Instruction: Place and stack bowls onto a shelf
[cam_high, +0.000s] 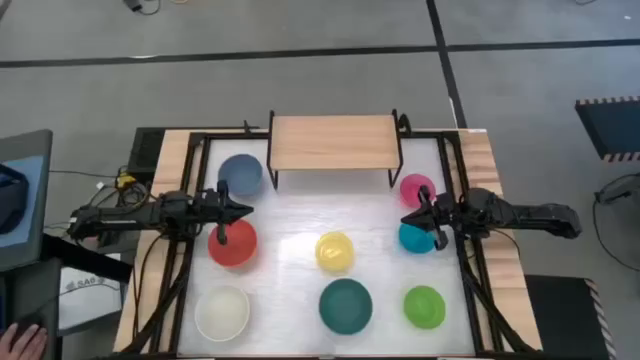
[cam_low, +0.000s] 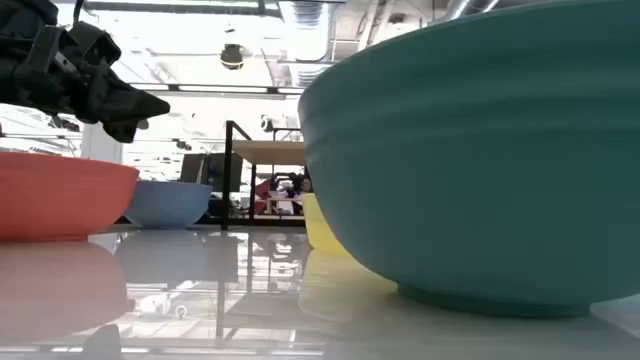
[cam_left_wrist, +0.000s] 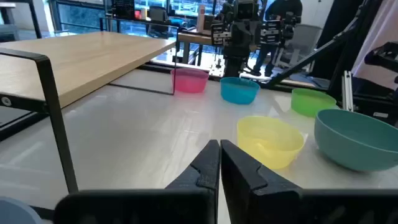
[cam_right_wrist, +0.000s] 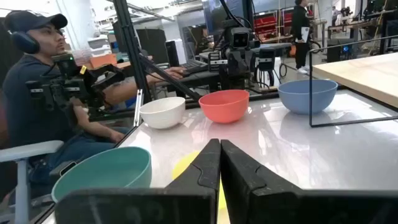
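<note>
Grey floor (cam_high: 300, 30) with dark lines; seated person (cam_right_wrist: 43, 112) beyond.

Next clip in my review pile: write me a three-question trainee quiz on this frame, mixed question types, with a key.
1. True or false: a bowl already sits on the shelf.
2. Which bowl lies nearest the left pincer? A) green bowl B) red bowl C) cyan bowl
3. Fill in: the bowl that stands between the red bowl and the cyan bowl is the ____ bowl.

Key
1. False: the plank top is bare, and all eight bowls stand on the table.
2. B. The left pincer is shut, just above the red bowl's far rim.
3. Yellow. The right pincer, also shut, hangs by the cyan bowl.
</note>
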